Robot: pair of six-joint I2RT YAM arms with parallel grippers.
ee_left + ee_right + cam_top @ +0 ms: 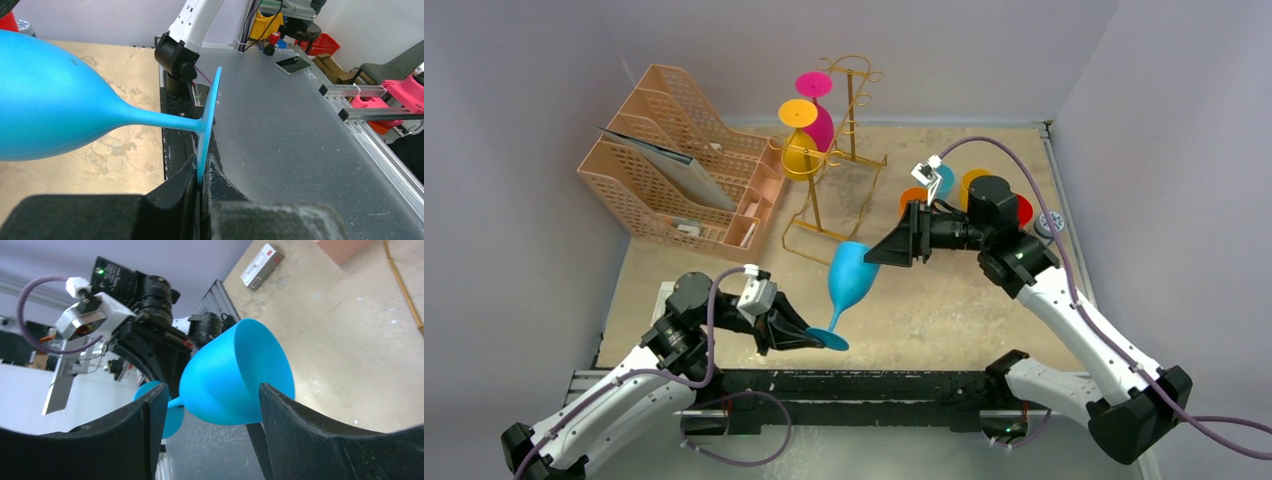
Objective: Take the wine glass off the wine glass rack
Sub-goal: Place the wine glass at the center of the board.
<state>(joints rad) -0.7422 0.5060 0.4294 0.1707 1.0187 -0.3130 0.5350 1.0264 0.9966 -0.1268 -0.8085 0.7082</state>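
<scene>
Left gripper [202,182] pinches the wine glass [852,275] by its foot; my right gripper [212,390], gaping at two o'clock, could lever it loose.

A robotics lab test cell is indicated: the worn tabletop [944,300] is enclosed by plain grey panels [984,60] on the far, left and right sides. Beyond the near edge, a scuffed metal bench [280,140], aluminium framing rails [345,90] and a red crate [326,44] are seen.

2 white arms [1074,310] with black joints, purple cables [21,310], black wedge jaws, seemingly white wrist-camera housings [92,315].
</scene>
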